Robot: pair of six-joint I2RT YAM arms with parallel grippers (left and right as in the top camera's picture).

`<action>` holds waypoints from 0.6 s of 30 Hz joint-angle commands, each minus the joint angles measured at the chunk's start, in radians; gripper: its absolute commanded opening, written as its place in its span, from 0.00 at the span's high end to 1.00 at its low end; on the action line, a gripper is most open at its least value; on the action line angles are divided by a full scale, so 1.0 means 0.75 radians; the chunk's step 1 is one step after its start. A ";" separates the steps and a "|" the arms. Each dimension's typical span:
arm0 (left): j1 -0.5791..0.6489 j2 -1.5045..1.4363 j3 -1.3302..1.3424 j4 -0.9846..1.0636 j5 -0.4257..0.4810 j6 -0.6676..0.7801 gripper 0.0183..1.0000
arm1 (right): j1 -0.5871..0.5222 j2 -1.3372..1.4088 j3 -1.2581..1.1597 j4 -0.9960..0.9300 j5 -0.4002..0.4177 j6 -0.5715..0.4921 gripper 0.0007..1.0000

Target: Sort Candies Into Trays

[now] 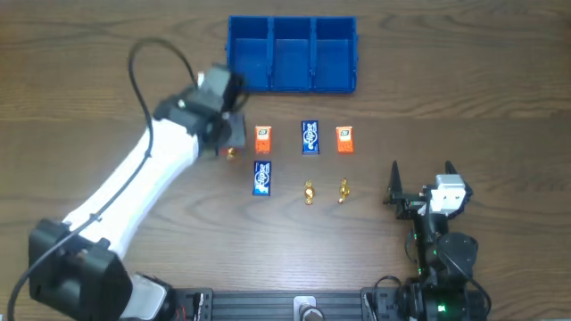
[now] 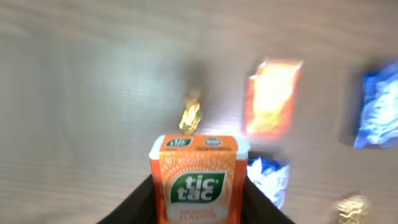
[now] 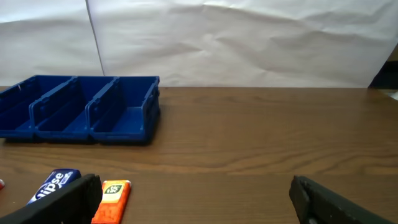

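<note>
Orange mint box point(image 2: 199, 180) clamped in our left jaws, right jaws apart, we should lift it level toward the blue tray point(image 1: 293, 87).

The three-bin tray point(image 1: 293, 53) sits at the far side of the table point(image 1: 500, 107). Between it and my bases the sweets lie in two rows: a mint box point(image 1: 263, 138), a packet point(image 1: 310, 137) and a second mint box point(image 1: 344, 139) in the far row, and a second packet point(image 1: 262, 177), a wrapped sweet point(image 1: 309, 193) and a second wrapped sweet point(image 1: 343, 190) in the near row. My left pincer point(image 1: 230, 135) is just left of the far row with a third mint box point(image 2: 198, 180) between its fingers and a third wrapped sweet point(image 2: 190, 115) on the table just beside it, while my right pincer point(image 1: 421, 178) stands right of the near row, apart from it.
</note>
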 commanded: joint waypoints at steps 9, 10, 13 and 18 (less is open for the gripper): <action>0.081 1.067 1.650 -0.310 -0.123 0.108 0.69 | -0.007 -0.007 -0.003 -0.008 -0.008 -0.016 0.00; 0.089 1.104 1.650 -0.293 -0.123 0.108 0.69 | -0.007 -0.007 -0.003 -0.008 -0.007 -0.016 0.00; 0.106 1.159 1.650 -0.282 -0.127 0.108 0.63 | -0.007 -0.007 -0.003 -0.008 -0.007 -0.016 0.00; 0.110 1.142 1.650 -0.273 -0.139 0.108 0.15 | -0.007 -0.007 -0.003 -0.008 -0.007 -0.016 0.00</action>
